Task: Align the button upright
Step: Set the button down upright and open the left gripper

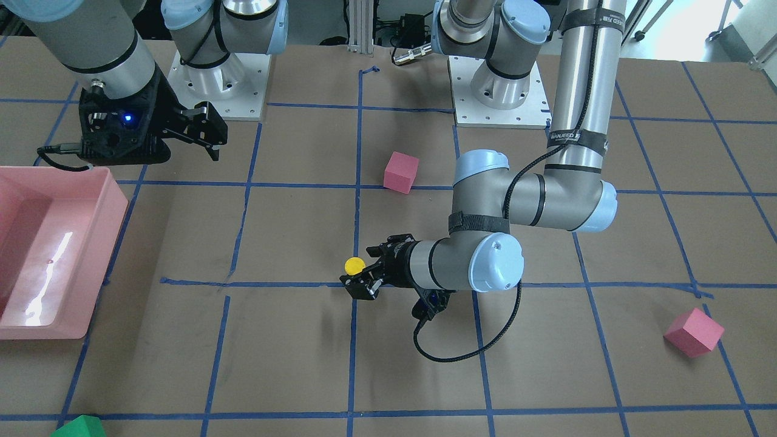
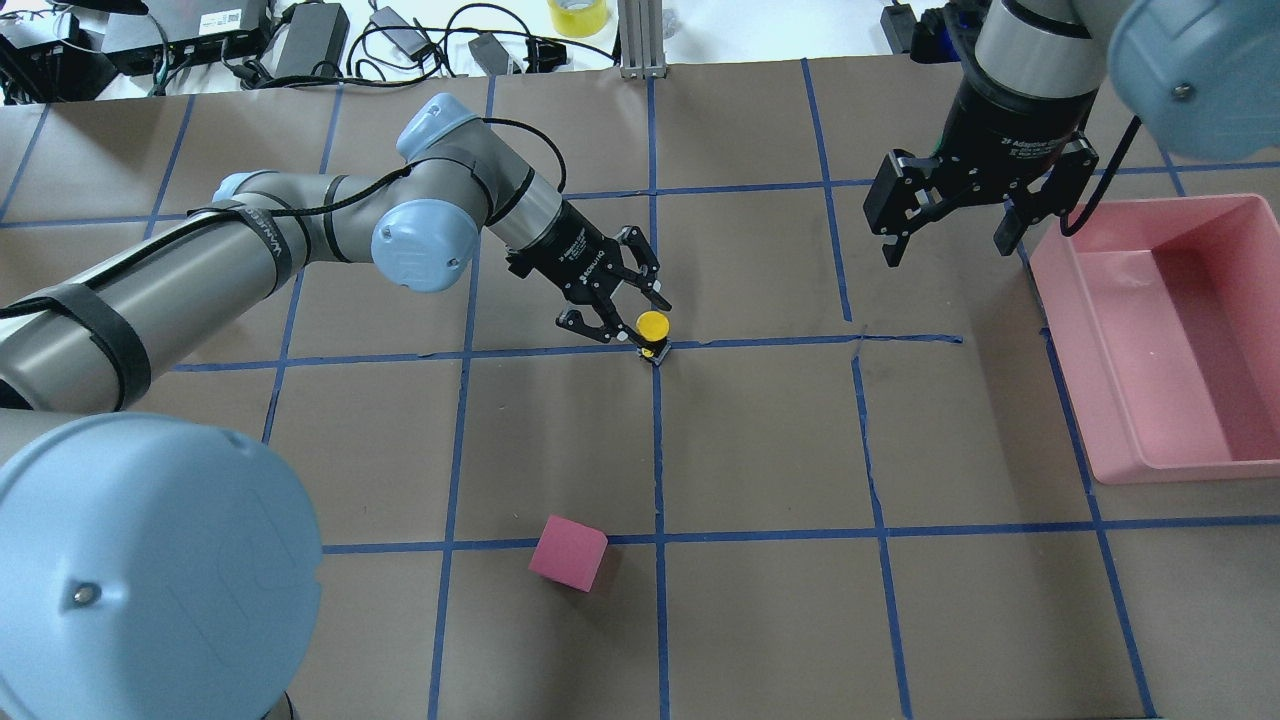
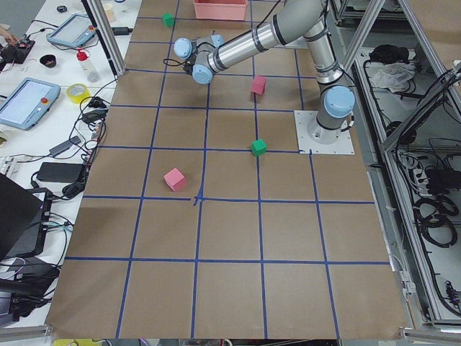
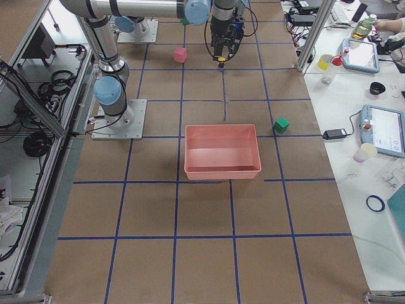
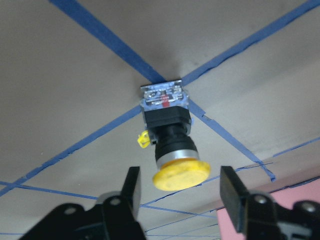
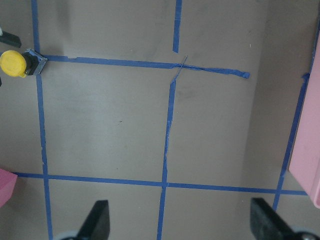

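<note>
Fingers (image 5: pixel 131 192) of left gripper (image 2: pixel 630 315) are being held apart, gripping nothing, flanking the cap of the button (image 5: pixel 167 130), which is being supported upright by tabletop (image 2: pixel 760 440) at blue tape (image 5: pixel 107 37) crossing. Right gripper (image 2: pixel 945 250) is being held wide open, empty.

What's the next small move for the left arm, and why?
Probably back the left gripper straight off along its approach line, jaws open. The button already looks upright: contact block down on the blue tape crossing, yellow cap up. Both fingers flank the cap with gaps showing, so a straight retreat should avoid tipping it.
</note>
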You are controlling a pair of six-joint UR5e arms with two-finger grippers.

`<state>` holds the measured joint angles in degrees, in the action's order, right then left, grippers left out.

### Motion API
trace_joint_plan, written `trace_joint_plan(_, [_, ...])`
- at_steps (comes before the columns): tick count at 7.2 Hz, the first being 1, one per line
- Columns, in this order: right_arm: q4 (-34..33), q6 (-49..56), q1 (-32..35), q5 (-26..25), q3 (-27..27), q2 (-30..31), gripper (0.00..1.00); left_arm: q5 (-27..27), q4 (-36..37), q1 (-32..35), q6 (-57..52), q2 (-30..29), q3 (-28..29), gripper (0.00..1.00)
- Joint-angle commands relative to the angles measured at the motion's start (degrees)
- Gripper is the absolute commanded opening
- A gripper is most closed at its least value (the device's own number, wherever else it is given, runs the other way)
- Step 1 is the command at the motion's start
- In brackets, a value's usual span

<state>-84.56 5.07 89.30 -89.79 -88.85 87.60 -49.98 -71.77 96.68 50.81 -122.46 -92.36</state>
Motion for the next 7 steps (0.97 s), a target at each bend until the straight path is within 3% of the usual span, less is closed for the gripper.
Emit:
trace_joint_plan(1, [-0.07,-0.15,0.0,-0.21,0.08,0.03,1.0,-0.38,1.62,0.0,-0.88,2.73,0.16,1.0])
trace_joint_plan(3, [-0.07,-0.15,0.0,-0.21,0.08,-0.06,1.0,-10.53,2.07,0.18,-4.21,8.78,0.51,1.0])
trace_joint_plan(4, [0.01,-0.06,0.0,0.14,0.08,-0.15,1.0,-10.92,1.64,0.18,-7.97,12.56,0.34,1.0])
trace_joint_plan(7, [-0.16,-0.15,0.0,-0.03,0.25,-0.24,1.0,-25.19,-5.97,-0.17,-29.17,23.29,0.68,1.0])
